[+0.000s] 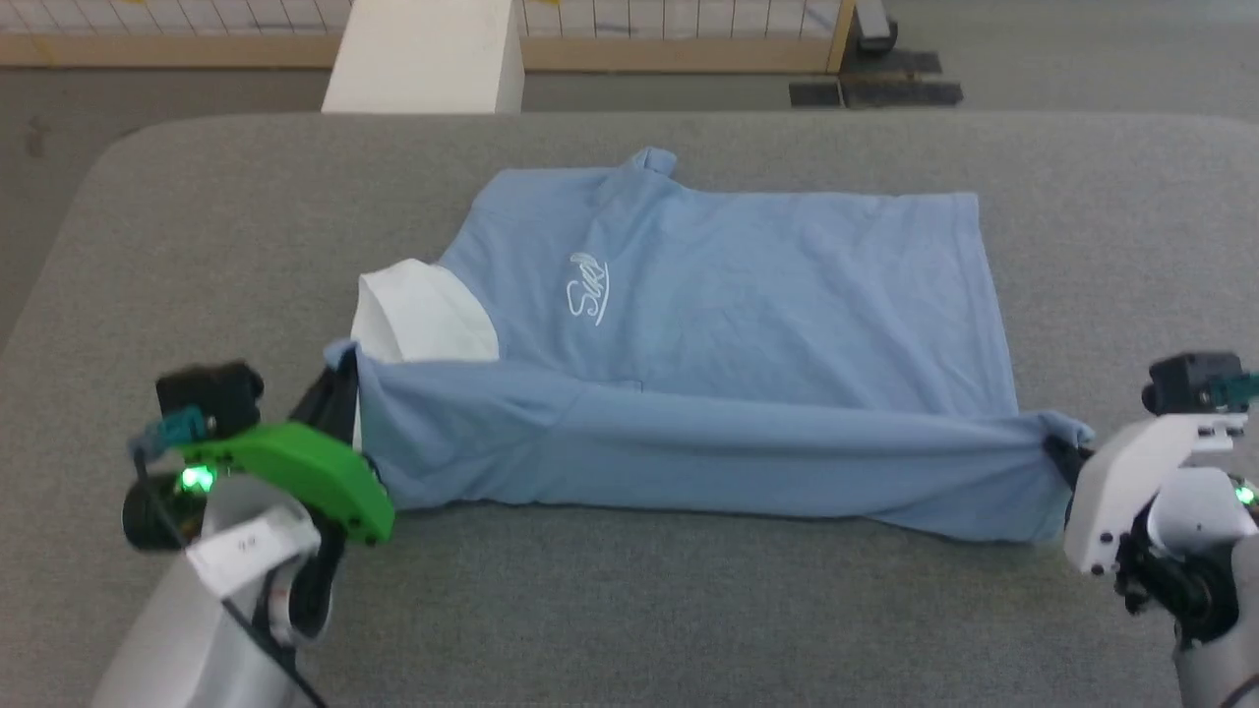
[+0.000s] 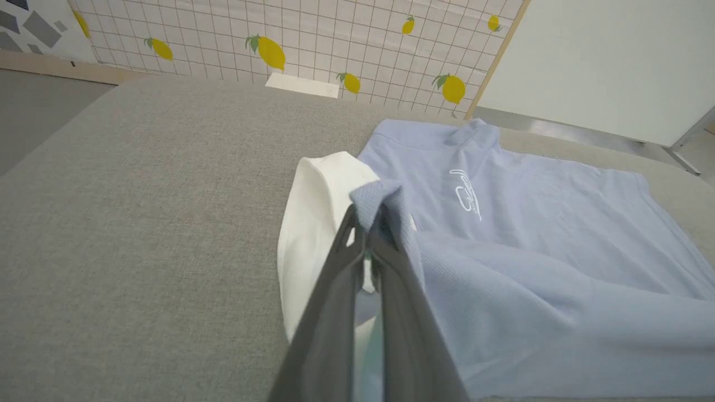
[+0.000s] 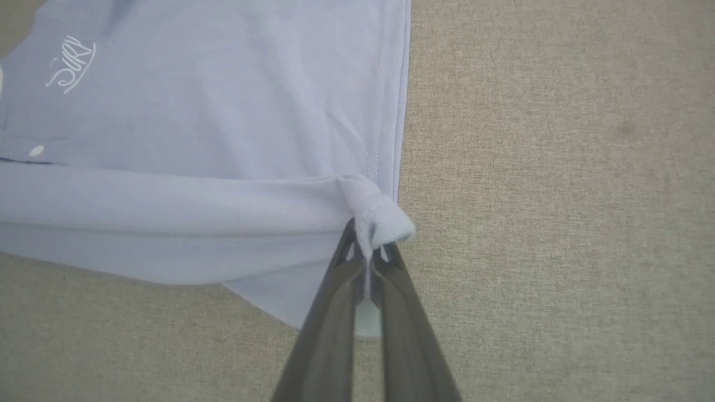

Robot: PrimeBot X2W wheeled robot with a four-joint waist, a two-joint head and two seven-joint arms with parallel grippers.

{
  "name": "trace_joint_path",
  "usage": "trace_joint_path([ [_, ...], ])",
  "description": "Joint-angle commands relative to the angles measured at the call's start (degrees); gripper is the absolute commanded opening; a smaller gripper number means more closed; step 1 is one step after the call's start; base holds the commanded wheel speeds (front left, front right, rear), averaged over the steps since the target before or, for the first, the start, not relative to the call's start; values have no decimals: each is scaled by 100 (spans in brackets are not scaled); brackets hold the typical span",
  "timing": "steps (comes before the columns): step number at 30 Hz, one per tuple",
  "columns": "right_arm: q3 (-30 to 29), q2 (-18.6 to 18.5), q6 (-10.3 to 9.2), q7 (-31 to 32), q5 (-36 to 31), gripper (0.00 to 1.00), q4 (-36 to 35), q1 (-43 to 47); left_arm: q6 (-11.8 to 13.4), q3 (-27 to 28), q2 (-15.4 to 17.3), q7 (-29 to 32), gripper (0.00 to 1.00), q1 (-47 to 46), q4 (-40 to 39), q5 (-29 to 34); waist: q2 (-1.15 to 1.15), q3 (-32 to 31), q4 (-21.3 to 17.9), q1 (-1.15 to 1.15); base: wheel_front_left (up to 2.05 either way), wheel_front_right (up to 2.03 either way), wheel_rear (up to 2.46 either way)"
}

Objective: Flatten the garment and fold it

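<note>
The garment [image 1: 728, 324], a light blue polo shirt with a white collar [image 1: 418, 315] and a white script logo [image 1: 588, 287], lies sideways on the grey table, collar to the left, hem to the right. Its near edge is lifted and stretched into a long fold between my two grippers. My left gripper [image 1: 344, 379] is shut on the cloth at the shoulder end beside the collar, seen close in the left wrist view [image 2: 371, 215]. My right gripper [image 1: 1060, 447] is shut on the near hem corner [image 3: 366, 237]. A white button [image 3: 37, 151] shows on the placket.
The grey padded table [image 1: 629, 610] has free room on every side of the shirt. Beyond its far edge stand a white block [image 1: 428, 54] and a wood-framed grid panel with lemon prints [image 2: 290, 44]. A dark floor bracket [image 1: 875, 88] sits at the back right.
</note>
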Motion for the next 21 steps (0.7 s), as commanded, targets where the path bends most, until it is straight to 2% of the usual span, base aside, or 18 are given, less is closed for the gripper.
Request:
trace_joint_path([
  [1, 44, -45, -11, 142, -84, 0, 48, -197, -76, -19, 33, 20, 0, -296, 144, 100, 0, 434, -46, 0, 0, 0, 0],
  [11, 543, -117, -11, 999, -446, 0, 563, -1316, -397, -217, -103, -9, 0, -1737, 1570, 246, 0, 1324, -161, 0, 0, 0, 0],
  [21, 695, -95, -11, 1580, -581, 0, 1124, -1551, -619, -440, -341, -121, 0, -2109, 2724, 267, 0, 1412, -118, 0, 0, 0, 0],
])
